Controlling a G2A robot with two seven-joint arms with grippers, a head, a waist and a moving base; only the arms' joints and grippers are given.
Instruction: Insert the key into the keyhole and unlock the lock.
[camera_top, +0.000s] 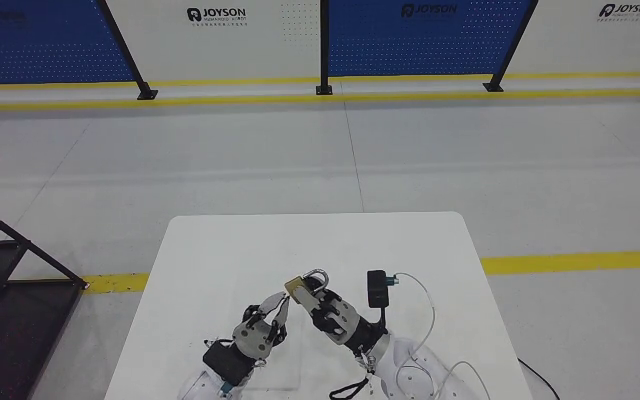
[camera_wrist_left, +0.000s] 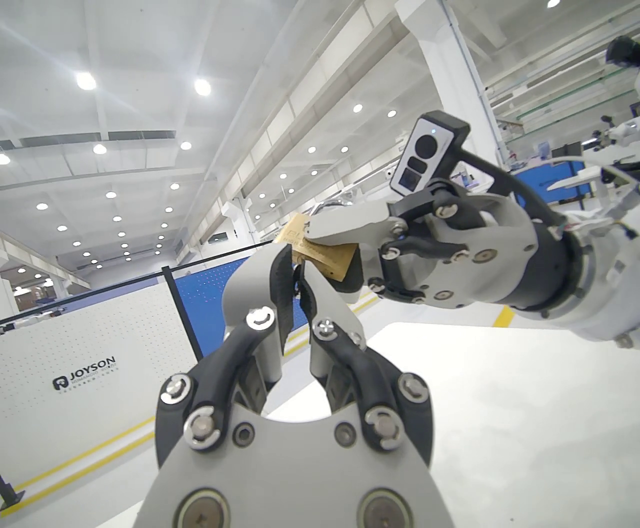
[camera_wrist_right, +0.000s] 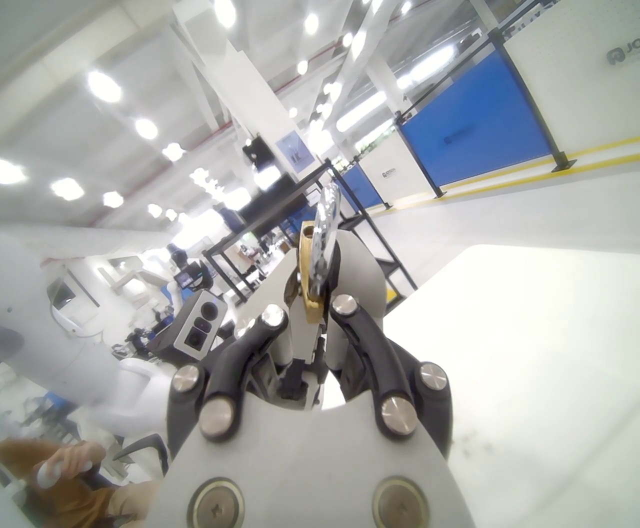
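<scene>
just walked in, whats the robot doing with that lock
The right gripper is holding a brass padlock up in the air above the white table. The left gripper is pinched shut right against one end of the padlock's body, apparently on the key, though anything between its fingers is too hidden to make out. Whether a key is seated in the keyhole cannot be seen, but the lock is already open, its shackle out of its hole and swung aside.

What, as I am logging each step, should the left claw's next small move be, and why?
With the lock already open, probably letting go of the key: the left claw pinches it right against the bottom end of the brass lock, which the right claw holds firmly above the table.
</scene>
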